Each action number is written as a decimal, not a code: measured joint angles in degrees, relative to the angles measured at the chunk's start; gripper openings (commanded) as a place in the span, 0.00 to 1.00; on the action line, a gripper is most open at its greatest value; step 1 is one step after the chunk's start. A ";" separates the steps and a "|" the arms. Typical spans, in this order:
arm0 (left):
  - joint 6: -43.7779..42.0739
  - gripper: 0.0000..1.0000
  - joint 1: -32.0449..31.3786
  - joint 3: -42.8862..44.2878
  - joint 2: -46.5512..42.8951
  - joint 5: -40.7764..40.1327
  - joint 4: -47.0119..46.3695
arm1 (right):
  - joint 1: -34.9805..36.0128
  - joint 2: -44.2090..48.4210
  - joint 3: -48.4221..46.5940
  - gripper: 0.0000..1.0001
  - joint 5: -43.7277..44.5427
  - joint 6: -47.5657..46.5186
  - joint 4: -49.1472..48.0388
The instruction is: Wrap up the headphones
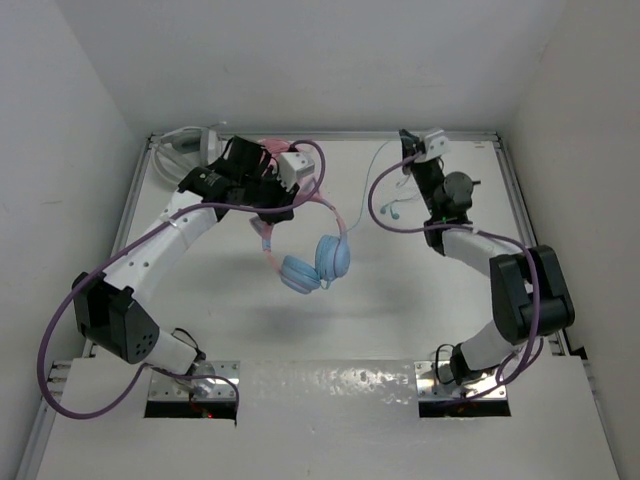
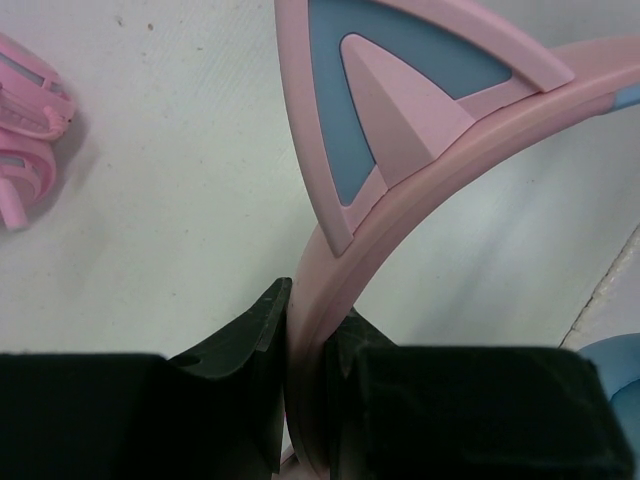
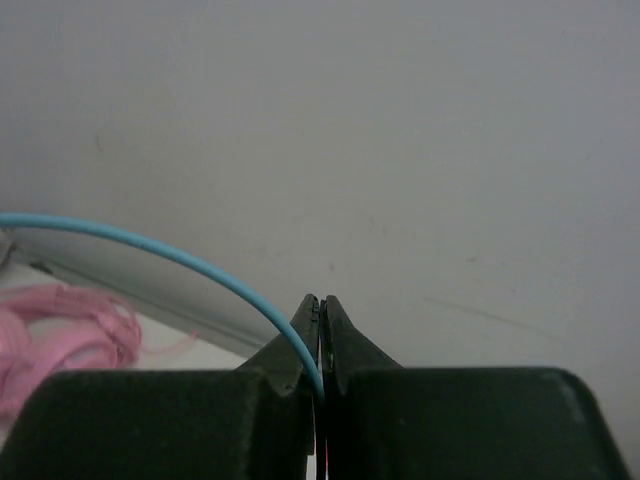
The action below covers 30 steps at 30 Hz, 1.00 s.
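The headphones (image 1: 315,262) hang above the table, their light-blue ear cups low and the pink headband running up to my left gripper (image 1: 283,203). In the left wrist view that gripper (image 2: 310,335) is shut on the pink headband (image 2: 410,225), just below a pink-and-blue cat ear (image 2: 400,90). An ear cup's edge (image 2: 615,365) shows at the right. The thin light-blue cable (image 1: 377,168) arcs toward the back right. There my right gripper (image 1: 408,142) points at the back wall. In the right wrist view it (image 3: 321,312) is shut on the cable (image 3: 150,243), which comes in from the left.
All-pink headphones (image 2: 25,130) lie on the table at the back, behind the left arm (image 1: 272,146). Grey-white headphones (image 1: 185,150) sit in the back left corner. White walls enclose the table on three sides; the back wall (image 3: 400,120) is close to the right gripper.
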<state>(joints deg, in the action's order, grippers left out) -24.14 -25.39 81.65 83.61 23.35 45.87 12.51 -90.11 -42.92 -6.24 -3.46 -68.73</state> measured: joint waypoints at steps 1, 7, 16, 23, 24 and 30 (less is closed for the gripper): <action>0.00 0.00 0.00 0.00 0.00 0.31 -0.09 | 0.00 -0.57 -3.15 0.00 0.50 0.46 1.62; 0.26 0.00 0.00 -0.04 0.00 1.64 -0.92 | 0.04 -8.66 -19.28 0.00 4.92 4.50 12.66; 1.38 0.00 -0.02 -0.15 0.00 2.93 -2.51 | 0.33 -19.76 -35.95 0.00 6.38 9.57 28.89; 2.14 0.00 -0.85 -0.94 0.11 -0.66 -4.63 | 2.01 -20.74 -41.03 0.00 7.74 10.62 35.56; 2.14 0.00 -1.03 -1.09 0.39 -1.33 -4.92 | 2.43 -20.74 -42.91 0.00 7.76 10.62 36.44; 2.14 0.00 -1.53 -1.14 3.76 -2.73 -6.12 | 6.84 -17.64 -44.35 0.00 7.54 8.90 35.89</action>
<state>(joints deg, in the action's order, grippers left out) -22.00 -26.92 80.51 87.37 20.62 39.75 19.35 -107.74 -87.26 1.30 5.43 -32.84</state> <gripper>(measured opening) 0.137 0.002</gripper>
